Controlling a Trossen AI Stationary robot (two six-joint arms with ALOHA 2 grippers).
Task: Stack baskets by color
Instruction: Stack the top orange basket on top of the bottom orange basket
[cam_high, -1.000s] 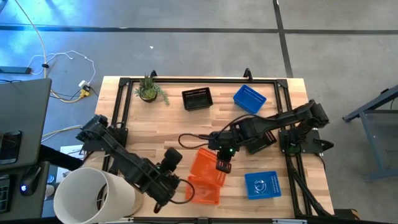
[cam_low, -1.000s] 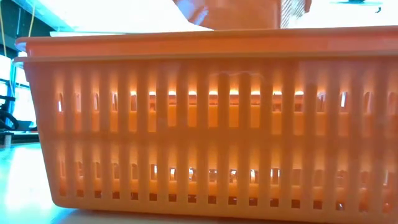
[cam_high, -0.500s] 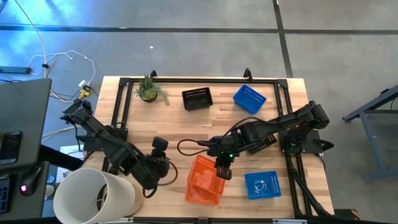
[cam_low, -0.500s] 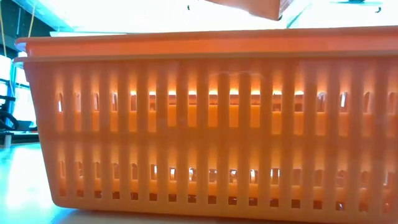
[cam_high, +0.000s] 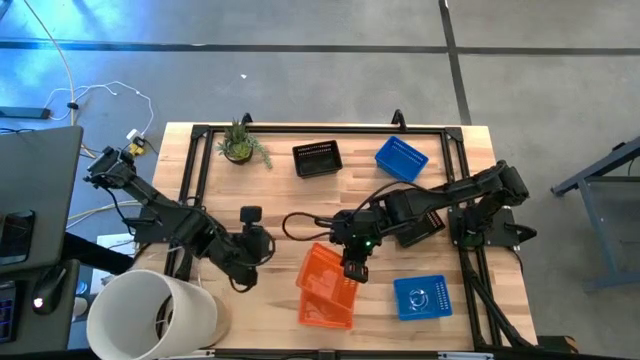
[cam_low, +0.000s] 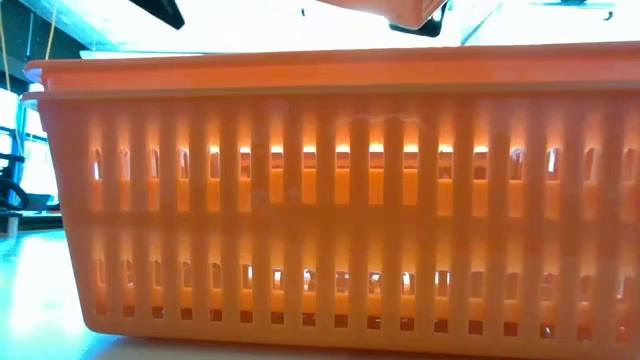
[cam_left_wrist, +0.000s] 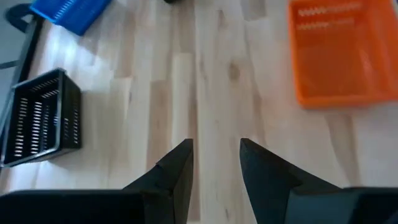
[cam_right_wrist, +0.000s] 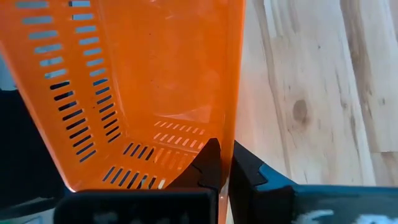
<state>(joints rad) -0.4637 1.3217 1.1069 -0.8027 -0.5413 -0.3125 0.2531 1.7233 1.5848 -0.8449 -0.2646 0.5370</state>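
**Orange basket pinched by its wall above another orange one**

Near the table's (cam_high: 270, 200) front edge, an orange basket (cam_high: 322, 306) lies flat; a second orange basket (cam_high: 328, 268) is tilted over it, both perforated, nothing visible inside. A black basket (cam_high: 317, 158) and a blue basket (cam_high: 401, 159) sit along the back edge, another blue basket (cam_high: 421, 297) near the front right corner. The right gripper (cam_high: 352, 270) is clamped on the tilted basket's wall. The left gripper (cam_high: 251, 216), fingers (cam_left_wrist: 177, 168) apart and holding nothing, hovers left of centre.
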